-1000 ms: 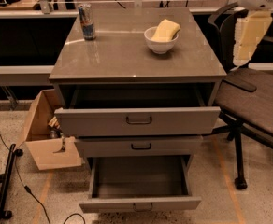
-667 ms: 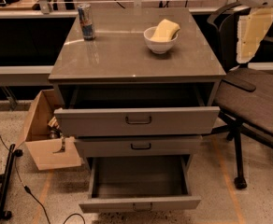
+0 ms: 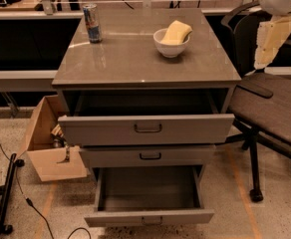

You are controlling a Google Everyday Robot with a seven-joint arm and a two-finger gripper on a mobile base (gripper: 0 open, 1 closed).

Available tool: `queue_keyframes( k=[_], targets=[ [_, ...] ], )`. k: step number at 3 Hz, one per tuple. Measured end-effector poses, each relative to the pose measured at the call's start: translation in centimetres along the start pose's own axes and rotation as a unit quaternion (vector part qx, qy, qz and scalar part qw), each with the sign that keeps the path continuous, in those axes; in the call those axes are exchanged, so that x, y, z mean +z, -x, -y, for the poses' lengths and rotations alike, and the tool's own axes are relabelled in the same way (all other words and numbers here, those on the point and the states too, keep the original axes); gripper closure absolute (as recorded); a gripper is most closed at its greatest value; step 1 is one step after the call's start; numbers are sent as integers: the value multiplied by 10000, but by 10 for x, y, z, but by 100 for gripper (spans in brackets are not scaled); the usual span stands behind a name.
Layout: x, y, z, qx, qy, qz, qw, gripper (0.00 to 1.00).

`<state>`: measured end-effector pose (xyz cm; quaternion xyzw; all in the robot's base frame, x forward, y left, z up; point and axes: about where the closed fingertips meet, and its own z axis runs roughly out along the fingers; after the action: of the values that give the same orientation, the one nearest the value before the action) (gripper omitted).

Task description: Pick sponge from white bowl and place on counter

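the slim blue-and-silver can (image 3: 91, 23) is the only thing here that carries print, and its lettering cannot be read; it stands upright near the back left corner of the counter (image 3: 135, 63). the white bowl (image 3: 171, 47) sits right of centre toward the back of the same glossy top, well apart from the can and set in from the right edge. the sponge (image 3: 176, 32) lies tilted inside it, its upper end rising above the rim. the whole front half of the counter is bare surface up to the front edge. below that edge the top drawer (image 3: 145, 128) is pulled part way out, the middle drawer (image 3: 148, 156) only slightly, and the bottom drawer (image 3: 148, 193) furthest, jutting into the floor space in front of the cabinet. an open cardboard box (image 3: 51, 148) leans close to the cabinet's left side, with a black bar (image 3: 6, 193) and a cable on the floor further left. a dark chair seat (image 3: 275, 108) stands just beside the right side. the gripper (image 3: 271, 40) hangs at the upper right, out past the counter's right edge and above the chair, apart from bowl and sponge; whether it is clenched or released cannot be told.
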<state>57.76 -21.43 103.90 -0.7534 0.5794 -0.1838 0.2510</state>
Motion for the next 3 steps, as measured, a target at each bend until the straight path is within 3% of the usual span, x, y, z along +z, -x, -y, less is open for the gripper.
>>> queue_keyframes(
  k=[1, 2, 3],
  targets=[
    [24, -20, 27, -557, -576, 293, 9964, 0],
    [51, -40, 55, -1048, -1058, 356, 9882, 0],
    [80, -47, 79, -1287, -1589, 367, 9782, 0]
  ],
)
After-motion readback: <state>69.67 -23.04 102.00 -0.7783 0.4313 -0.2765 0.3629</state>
